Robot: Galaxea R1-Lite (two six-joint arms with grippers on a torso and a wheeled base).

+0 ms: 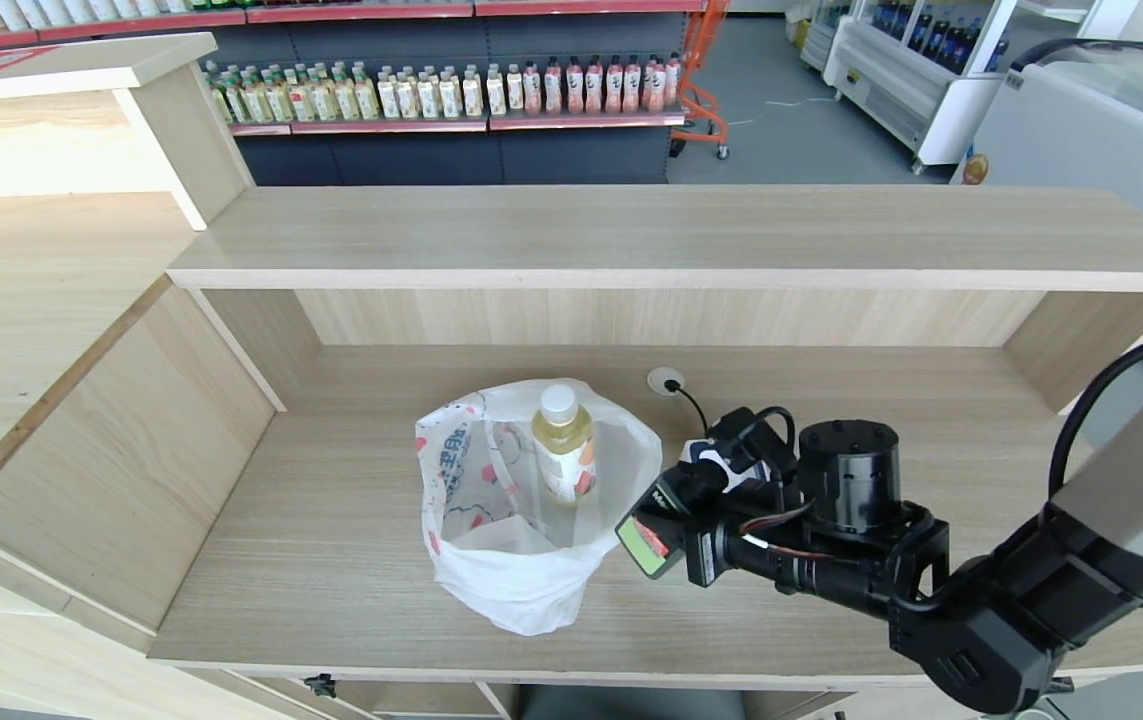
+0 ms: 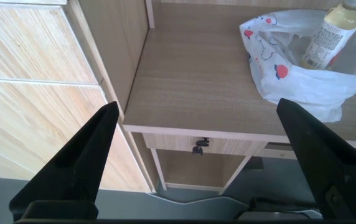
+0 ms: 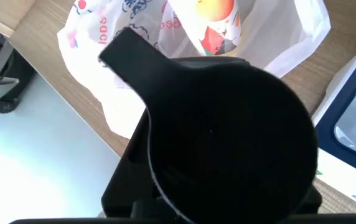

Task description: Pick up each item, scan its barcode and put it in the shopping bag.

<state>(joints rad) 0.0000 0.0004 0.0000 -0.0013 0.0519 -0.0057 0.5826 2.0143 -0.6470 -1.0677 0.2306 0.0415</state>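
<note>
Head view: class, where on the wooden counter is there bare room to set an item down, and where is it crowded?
Widest bare patch: pale wooden counter between left side wall and the white printed plastic bag. Another: along the back panel, right of the round cable hole. Crowded: between bag and black handheld scanner.

wooden counter (image 1: pixel 331 560) before grey floor (image 1: pixel 791 130), bottle shelves (image 1: pixel 381 127) and white freezers (image 1: pixel 931 100).

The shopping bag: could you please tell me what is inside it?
One capped bottle stands upright inside the shopping bag. Its bottom is partly covered by plastic folds, so smaller items cannot be excluded.
</note>
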